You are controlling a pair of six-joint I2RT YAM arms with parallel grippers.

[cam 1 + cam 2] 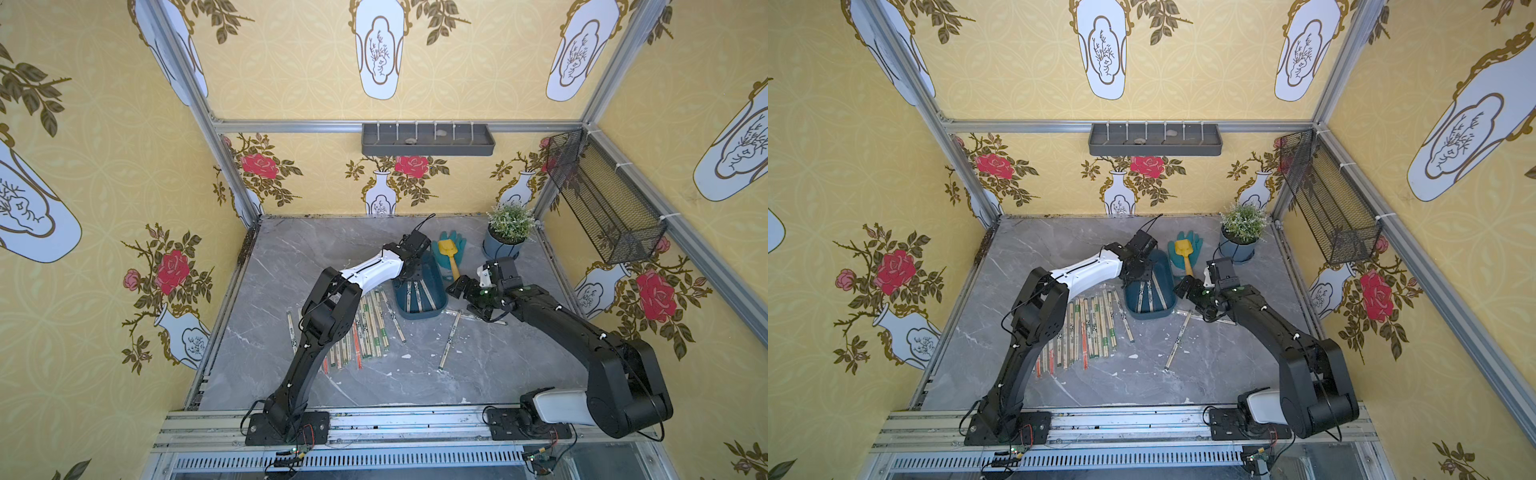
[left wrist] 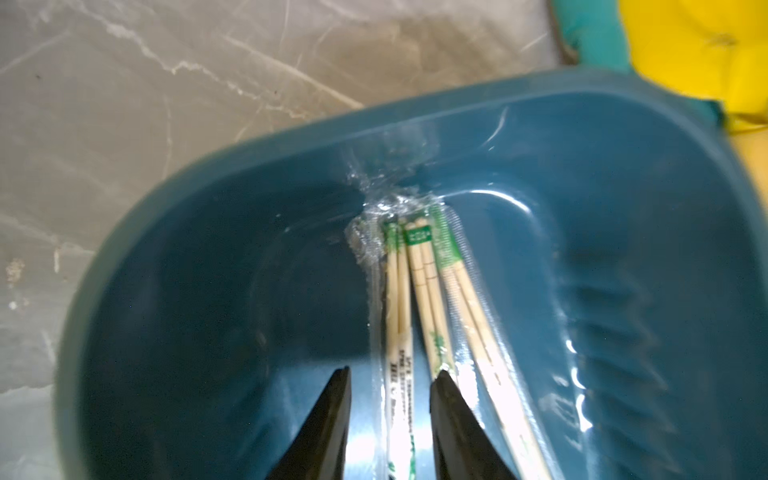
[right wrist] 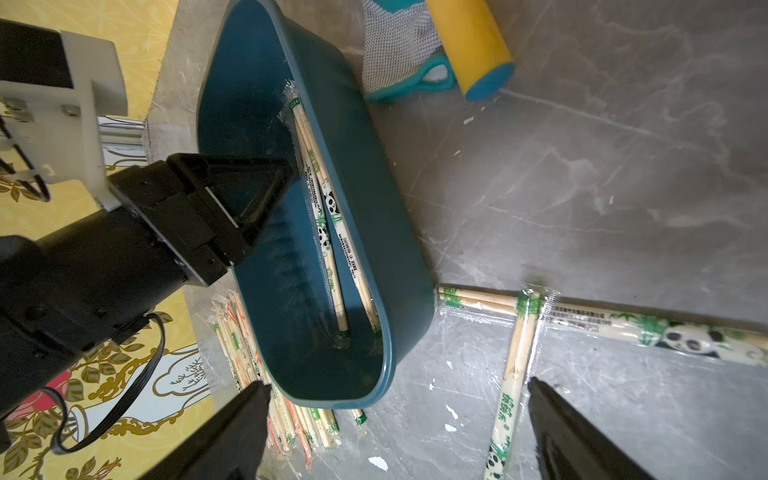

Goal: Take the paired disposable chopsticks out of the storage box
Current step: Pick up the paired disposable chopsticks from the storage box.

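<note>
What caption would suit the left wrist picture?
Left gripper, jaws apart, straddles one wrapped chopstick pair in the box.

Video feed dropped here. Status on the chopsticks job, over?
Left gripper in the box, jaws apart astride one chopstick pair. Right gripper open, empty, beside it. Three pairs inside; nothing blocking.

Glossy plastic storage box [image 2: 199, 270]; wooden chopsticks [image 2: 419, 282], film-wrapped.

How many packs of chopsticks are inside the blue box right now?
3. One pack lies between the open fingers of the left gripper, a second right beside it, a third beside that, all on the box floor. Others may hide under the gripper.
</note>
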